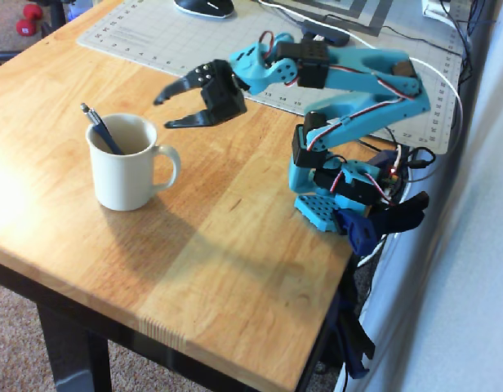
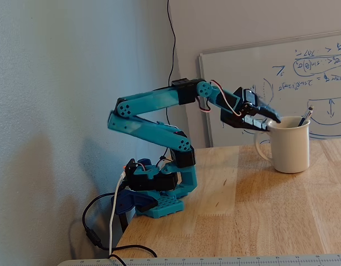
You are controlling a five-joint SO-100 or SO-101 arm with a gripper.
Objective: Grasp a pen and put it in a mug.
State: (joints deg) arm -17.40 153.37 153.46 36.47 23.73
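The cream-white mug [image 1: 125, 167] stands upright on the wooden table, handle toward the right in the overhead view. The dark blue pen [image 1: 103, 131] stands tilted inside it, its silver tip sticking out over the far-left rim. In the fixed view the mug [image 2: 291, 147] is at the right and the pen's tip [image 2: 306, 116] pokes above its rim. My gripper [image 1: 163, 112] is open and empty, held in the air just right of the mug's rim in the overhead view; in the fixed view it [image 2: 271, 123] hovers at the mug's left rim.
A grey cutting mat [image 1: 170, 37] lies at the table's back with a black mouse [image 1: 204, 6] on it. My arm's base [image 1: 337, 192] is clamped at the table's right edge, with cables. A whiteboard [image 2: 270, 83] leans on the wall.
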